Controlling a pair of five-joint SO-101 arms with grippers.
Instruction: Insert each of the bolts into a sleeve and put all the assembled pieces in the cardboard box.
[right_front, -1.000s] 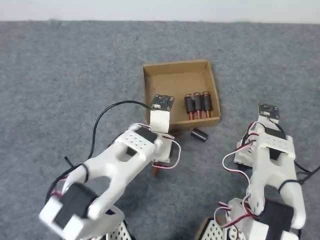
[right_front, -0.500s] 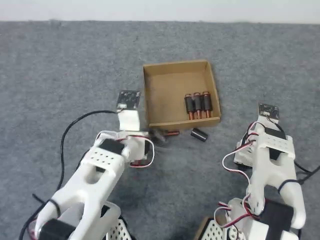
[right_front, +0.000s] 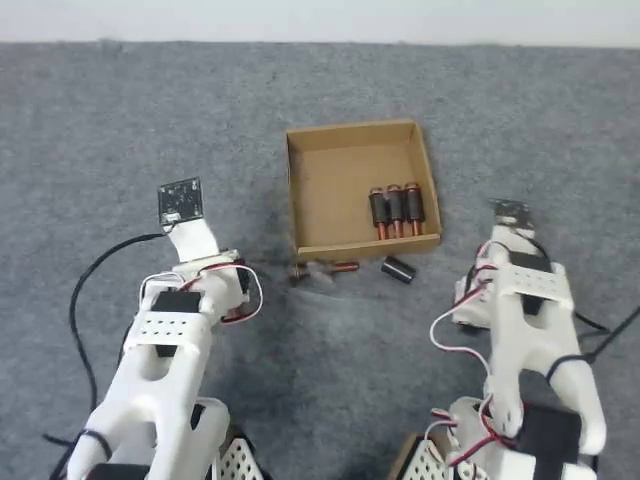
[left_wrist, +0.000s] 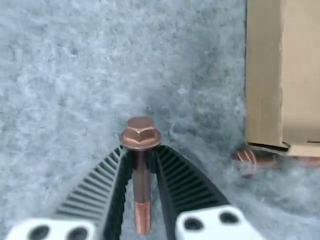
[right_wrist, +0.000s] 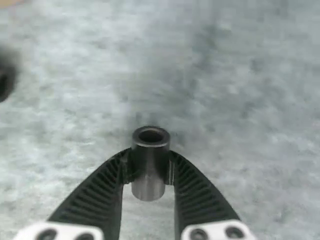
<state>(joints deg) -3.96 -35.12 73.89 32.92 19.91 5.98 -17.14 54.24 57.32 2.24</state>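
A copper bolt (left_wrist: 141, 175) stands with its hex head out past the fingertips of the left gripper (left_wrist: 141, 155), whose ribbed jaws pinch its shank from both sides. Below it is grey carpet (left_wrist: 75, 60). This gripper hangs to the left of the cardboard box (left_wrist: 280, 75), apart from it.

A dark sleeve (right_wrist: 149, 172) is pinched the same way between the jaws of the right gripper (right_wrist: 149, 159), with its open bore facing away from the wrist.

In the high view the cardboard box (right_front: 340, 190) sits on the carpet (right_front: 100, 120) between the two arms and a little beyond them. Three assembled pieces (right_front: 395, 210) lie side by side against its right wall, dark sleeves toward the far side and copper ends toward the near wall.

Just outside that near wall a loose bolt (right_front: 335, 267) lies on the carpet, somewhat blurred; the left wrist view shows it (left_wrist: 247, 160) close to the box's corner. A loose sleeve (right_front: 399, 269) lies on its side just to the right of that bolt, also close to the near wall.

The left arm (right_front: 170, 340) stands left of the box and the right arm (right_front: 525, 320) right of it.
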